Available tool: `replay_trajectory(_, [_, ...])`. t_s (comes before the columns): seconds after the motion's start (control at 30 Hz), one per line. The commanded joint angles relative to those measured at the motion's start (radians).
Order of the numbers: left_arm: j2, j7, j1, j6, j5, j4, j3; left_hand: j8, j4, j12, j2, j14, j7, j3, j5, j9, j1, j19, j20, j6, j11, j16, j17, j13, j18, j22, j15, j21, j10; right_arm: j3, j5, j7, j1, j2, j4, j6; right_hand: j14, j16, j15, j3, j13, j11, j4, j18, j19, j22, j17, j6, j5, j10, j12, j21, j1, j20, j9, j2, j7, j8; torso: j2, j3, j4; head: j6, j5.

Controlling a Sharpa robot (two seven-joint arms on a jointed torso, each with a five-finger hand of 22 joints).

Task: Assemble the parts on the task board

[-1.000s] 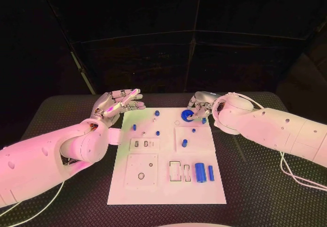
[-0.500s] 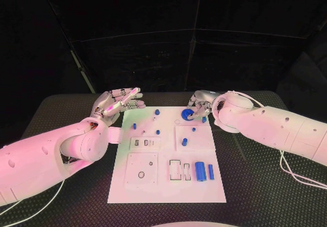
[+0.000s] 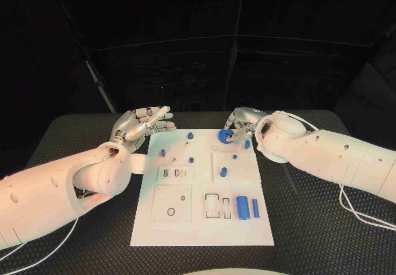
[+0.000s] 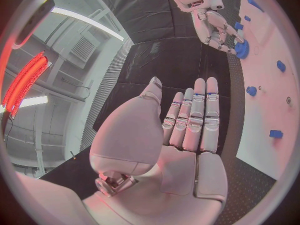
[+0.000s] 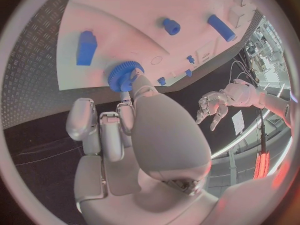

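Note:
The white task board (image 3: 202, 229) lies in the middle of the black table. My right hand (image 3: 240, 127) is at the board's far right corner and pinches a blue gear (image 3: 224, 136) between thumb and fingers. The right wrist view shows the gear (image 5: 125, 76) at my fingertips, close over the board (image 5: 119, 30). My left hand (image 3: 145, 125) hovers at the board's far left corner, fingers stretched out and apart, holding nothing; its palm (image 4: 181, 150) is bare. The left wrist view shows the right hand (image 4: 212, 20) on the gear (image 4: 242, 48).
Small blue pegs (image 3: 190, 136) (image 3: 162, 153) (image 3: 190, 161) stand on the board's far half. A blue piece (image 3: 222, 171) sits mid-board. A thick blue cylinder (image 3: 242, 207) and a thin one (image 3: 255, 209) lie near the front right. A blue block (image 5: 86, 47) lies beside the gear.
My right hand has drawn the blue gear slightly toward the board's far edge. The left hand has barely moved.

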Motion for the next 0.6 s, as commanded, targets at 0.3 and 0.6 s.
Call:
replay_trajectory(0.3, [0.001, 0.005, 0.001, 0.012, 0.0, 0.002, 0.001, -0.004, -0.006, -0.007, 0.003, 0.004, -0.001, -0.002, -0.004, -0.001, 0.007, 0.004, 0.003, 0.007, 0.002, -0.004, 0.001, -0.001, 0.013, -0.001, 0.002, -0.005, 0.004, 0.001, -0.068, 0.017, 0.001, 0.004, 0.068, -0.087, 0.078, 0.007, -0.008, 0.015, 0.004, -0.033, -0.001, -0.009, 0.007, 0.004, 0.113, 0.059, 0.006, 0.041, 0.006, 0.005, 0.001, -0.004, 0.0, 0.021, -0.02, 0.0, 0.0, -0.0002, 0.0013, 0.001, 0.01])
replay_trajectory(0.6, [0.005, 0.004, 0.001, 0.013, 0.0, 0.003, 0.001, -0.004, -0.006, -0.007, 0.003, 0.004, -0.001, -0.002, -0.004, -0.001, 0.007, 0.004, 0.003, 0.007, 0.002, -0.004, 0.001, -0.001, 0.013, -0.001, 0.002, -0.005, 0.004, 0.002, -0.145, -0.023, 0.002, 0.074, 0.07, -0.076, 0.077, 0.007, -0.007, 0.021, 0.001, -0.032, -0.001, -0.01, 0.007, 0.006, 0.112, 0.056, 0.008, 0.037, 0.001, 0.006, -0.014, -0.005, -0.004, 0.014, -0.018, -0.013, 0.001, -0.0016, 0.0049, 0.003, 0.019])
